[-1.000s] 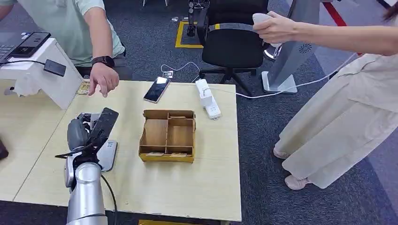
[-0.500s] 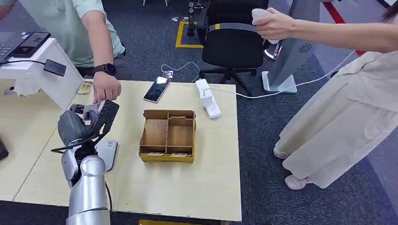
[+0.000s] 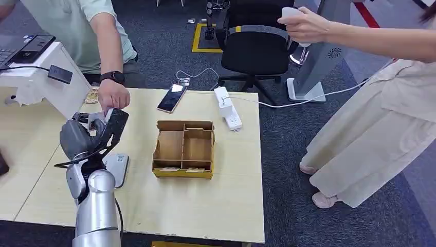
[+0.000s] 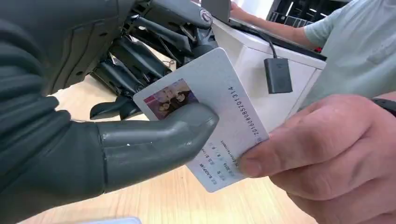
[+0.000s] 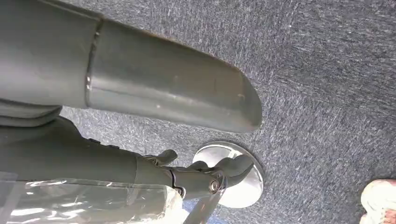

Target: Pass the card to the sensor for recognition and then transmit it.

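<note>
While left hand (image 4: 140,140) pinches it, card (image 4: 210,107) tilts lengthwise toward person's hand (image 4: 327,154).

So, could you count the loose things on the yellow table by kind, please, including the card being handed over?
Card: 2
Phone: 1
Power strip: 1
Wooden divided box: 1
Card sensor: 1
Total: 6

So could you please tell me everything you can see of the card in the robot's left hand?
The card is a white, glossy, plastic-looking ID card with rounded corners, a small colour photo at one end, lines of small print and a long printed number along one edge. It is held tilted above the wooden table. The left hand pinches it, thumb pressed on its face, while a person's hand grips the opposite end.
</note>
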### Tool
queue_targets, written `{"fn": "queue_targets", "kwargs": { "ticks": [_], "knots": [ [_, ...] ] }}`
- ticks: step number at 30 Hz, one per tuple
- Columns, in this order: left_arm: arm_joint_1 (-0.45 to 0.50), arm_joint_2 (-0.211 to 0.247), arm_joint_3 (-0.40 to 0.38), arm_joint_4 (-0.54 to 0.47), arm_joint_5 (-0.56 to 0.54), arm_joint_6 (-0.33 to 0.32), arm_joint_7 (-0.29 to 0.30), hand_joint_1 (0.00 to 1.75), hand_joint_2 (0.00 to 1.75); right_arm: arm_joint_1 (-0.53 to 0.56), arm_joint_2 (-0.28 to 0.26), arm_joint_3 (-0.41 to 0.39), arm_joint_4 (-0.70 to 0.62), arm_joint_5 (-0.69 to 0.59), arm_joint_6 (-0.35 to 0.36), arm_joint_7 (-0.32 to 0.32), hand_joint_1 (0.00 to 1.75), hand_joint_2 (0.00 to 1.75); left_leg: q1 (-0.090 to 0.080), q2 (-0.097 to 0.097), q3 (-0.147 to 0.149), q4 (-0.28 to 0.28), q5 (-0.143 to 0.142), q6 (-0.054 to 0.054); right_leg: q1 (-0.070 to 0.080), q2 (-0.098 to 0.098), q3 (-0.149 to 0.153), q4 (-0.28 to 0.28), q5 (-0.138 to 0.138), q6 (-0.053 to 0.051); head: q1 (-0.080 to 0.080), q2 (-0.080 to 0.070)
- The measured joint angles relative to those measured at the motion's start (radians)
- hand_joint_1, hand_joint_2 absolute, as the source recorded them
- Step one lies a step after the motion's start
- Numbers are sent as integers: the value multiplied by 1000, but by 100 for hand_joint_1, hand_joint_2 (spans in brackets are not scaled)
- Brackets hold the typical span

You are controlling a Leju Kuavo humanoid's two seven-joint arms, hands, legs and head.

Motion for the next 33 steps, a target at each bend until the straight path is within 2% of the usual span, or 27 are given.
{"fn": "queue_targets", "kwargs": {
  "ticks": [3,4,5,13,22,33],
  "knots": [
    [-2,-2,-1,0,28,-16,-8,173,175,1,0,3,0,0,0,1,0,0,0,0,0,0,0,0,0,0,0,0,0,0,0,0],
    [-2,-2,-3,0,35,-22,-13,9,175,2,0,5,0,0,0,1,0,0,0,0,0,0,0,0,0,0,0,0,0,0,0,0],
    [-2,-2,-6,0,45,-29,-18,0,175,2,0,7,0,0,0,1,0,0,0,0,0,0,0,0,0,0,0,0,0,0,0,0],
    [-1,-2,-11,-4,69,-32,-22,0,175,0,0,12,4,0,-1,-3,0,0,0,0,0,0,0,0,0,0,0,0,0,0,0,0],
    [13,11,-11,-43,62,-8,-57,0,175,-7,0,13,17,0,-16,-13,0,0,0,0,0,0,0,0,0,0,0,0,0,0,0,0],
    [96,42,-11,-116,42,9,-115,0,175,-9,0,13,26,0,-19,-20,0,0,0,0,-1,0,0,0,0,0,0,0,0,0,0,0]
  ]
}}
